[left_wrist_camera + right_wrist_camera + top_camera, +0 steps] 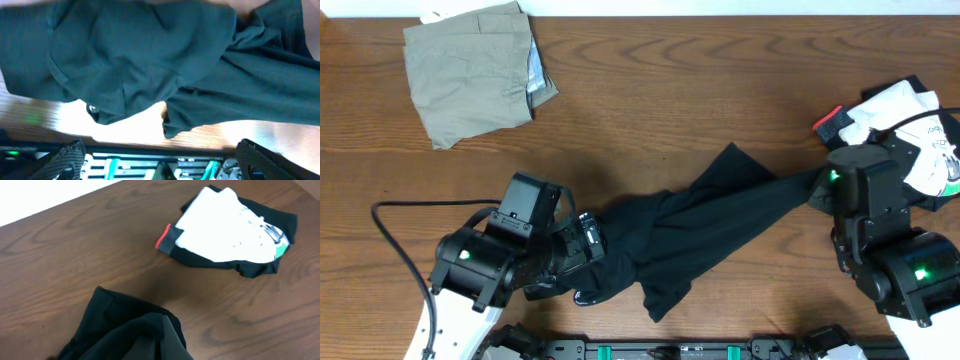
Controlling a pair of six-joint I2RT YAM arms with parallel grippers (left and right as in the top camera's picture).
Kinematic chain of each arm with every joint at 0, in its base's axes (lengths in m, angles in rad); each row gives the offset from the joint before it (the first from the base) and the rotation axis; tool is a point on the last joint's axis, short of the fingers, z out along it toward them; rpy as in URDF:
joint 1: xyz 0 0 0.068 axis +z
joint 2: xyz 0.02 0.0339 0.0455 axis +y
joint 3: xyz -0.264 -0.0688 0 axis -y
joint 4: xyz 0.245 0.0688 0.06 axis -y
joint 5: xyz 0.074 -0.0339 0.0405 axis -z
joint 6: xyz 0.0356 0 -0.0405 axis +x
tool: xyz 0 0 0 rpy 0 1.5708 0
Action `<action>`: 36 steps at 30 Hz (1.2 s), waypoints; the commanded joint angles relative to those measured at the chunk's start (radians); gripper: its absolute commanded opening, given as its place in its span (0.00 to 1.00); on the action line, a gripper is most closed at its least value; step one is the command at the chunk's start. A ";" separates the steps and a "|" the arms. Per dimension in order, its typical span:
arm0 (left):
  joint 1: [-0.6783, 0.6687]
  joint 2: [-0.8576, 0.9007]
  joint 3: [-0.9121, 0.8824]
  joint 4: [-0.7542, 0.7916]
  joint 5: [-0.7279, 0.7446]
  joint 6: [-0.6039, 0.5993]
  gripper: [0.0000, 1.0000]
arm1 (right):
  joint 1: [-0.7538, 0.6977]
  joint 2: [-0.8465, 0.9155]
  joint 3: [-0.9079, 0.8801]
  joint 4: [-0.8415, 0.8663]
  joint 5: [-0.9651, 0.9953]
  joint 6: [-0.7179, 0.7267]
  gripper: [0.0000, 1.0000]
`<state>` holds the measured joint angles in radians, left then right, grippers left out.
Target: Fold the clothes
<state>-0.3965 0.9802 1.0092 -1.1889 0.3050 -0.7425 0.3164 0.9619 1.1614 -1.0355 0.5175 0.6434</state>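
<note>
Brown wood-grain table [700, 70] fills the overhead view and carries everything else. The black T-shirt [710, 225] lies across its near middle, between the two arms, bunched and creased rather than flat: a thick crumpled mass sits at the left end beside the left arm, one pointed corner juts toward the far side, another hangs toward the near edge, and a narrow band of cloth runs rightward in a taut line to the right arm. A khaki-olive folded garment [470, 75] rests flat at the far left corner, well apart from the shirt, with a strip of paler lining showing at its right edge. At the far right edge a white printed top [220, 230] lies on a black garment [257, 270], the two stacked together, the black cloth showing all round the white. The left gripper [162, 157] hovers well above the shirt's left end with its jaws spread wide; in the left wrist view its fingers [67, 160] stand far apart at the bottom corners with nothing between them, and the crumpled shirt lies on the table well below them. The right gripper [820, 192] has its jaws pressed together on the end of the taut band, the fingers themselves visible against the cloth. A red trim tab [164, 236] marks the black garment's left corner. A black cable [400, 250] loops through the air beside the left arm.
</note>
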 commanded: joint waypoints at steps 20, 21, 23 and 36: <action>-0.002 0.006 -0.419 0.194 0.056 -0.102 0.99 | -0.074 0.098 0.017 0.018 -0.066 0.006 0.01; -0.002 0.006 -0.433 0.210 0.056 -0.087 0.99 | -0.074 0.099 0.017 0.017 -0.066 0.006 0.01; -0.002 0.006 -0.466 0.249 0.056 -0.060 0.98 | -0.074 0.098 0.017 0.017 -0.066 0.006 0.01; -0.002 0.013 -0.556 0.455 0.048 0.051 0.99 | -0.074 0.098 0.017 0.017 -0.082 0.006 0.01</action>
<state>-0.3965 0.9874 0.4717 -0.7425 0.3752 -0.7330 0.2508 1.0603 1.1622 -1.0203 0.4259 0.6434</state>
